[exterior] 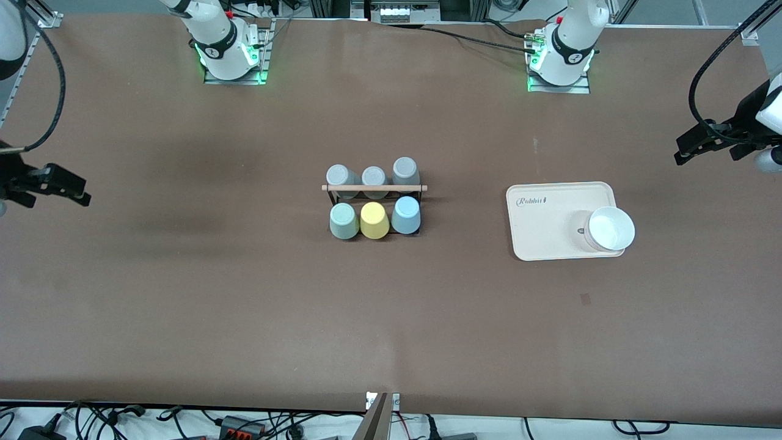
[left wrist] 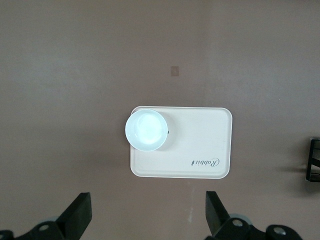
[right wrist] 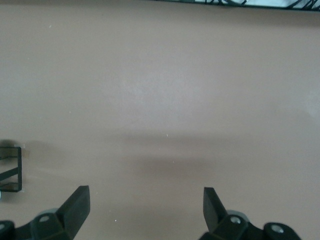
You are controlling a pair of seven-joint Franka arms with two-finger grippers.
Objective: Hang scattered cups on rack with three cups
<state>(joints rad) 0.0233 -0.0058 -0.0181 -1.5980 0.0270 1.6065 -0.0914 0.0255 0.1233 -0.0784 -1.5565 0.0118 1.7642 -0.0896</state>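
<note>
So the front cam sits high up facing the robots' bases, looking down on the whole table [exterior: 244, 305] with the rack [exterior: 374, 189] dead center. Both wrist cams point straight down from well above. The left one frames the cream tray [left wrist: 200, 145], shared with the front view, and catches the rack's edge; the right one sees mostly bare table plus another rack corner [right wrist: 11, 167].

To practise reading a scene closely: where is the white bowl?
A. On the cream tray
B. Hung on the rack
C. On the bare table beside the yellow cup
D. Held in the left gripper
A: the white bowl sits on a corner of the cream tray, apart from the rack and both open grippers.
</note>
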